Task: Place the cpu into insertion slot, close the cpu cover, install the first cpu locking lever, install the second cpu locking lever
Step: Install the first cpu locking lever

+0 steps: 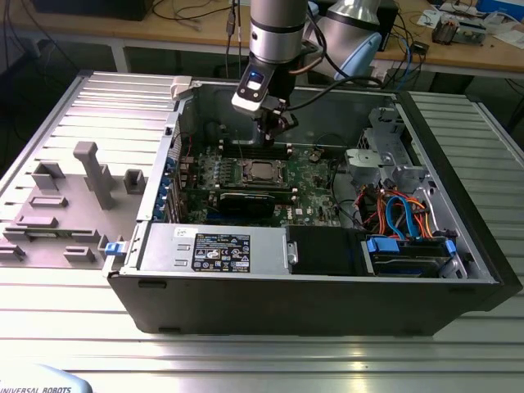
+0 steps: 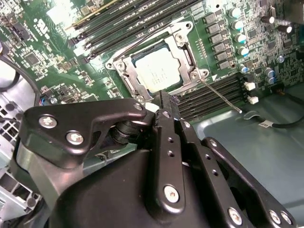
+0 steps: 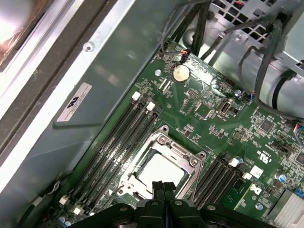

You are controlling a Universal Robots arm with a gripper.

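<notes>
Currently: cpu seated, lever-locking step apparently in hand.
The cpu [image 2: 159,71] lies in the insertion slot [image 1: 260,170] under the lowered cpu cover [image 2: 124,76]. The end effector [image 3: 161,186], closed and empty, hovers just above. One locking lever [image 2: 219,95] looks unlatched; latching calls for a downward press.

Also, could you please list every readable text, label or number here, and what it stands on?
On the silver power supply box, a label, exterior view: too small to read.
On the case wall, a white sticker, first wrist view: too blurred to read.
On the green circuit board, white print: too small to read.
</notes>
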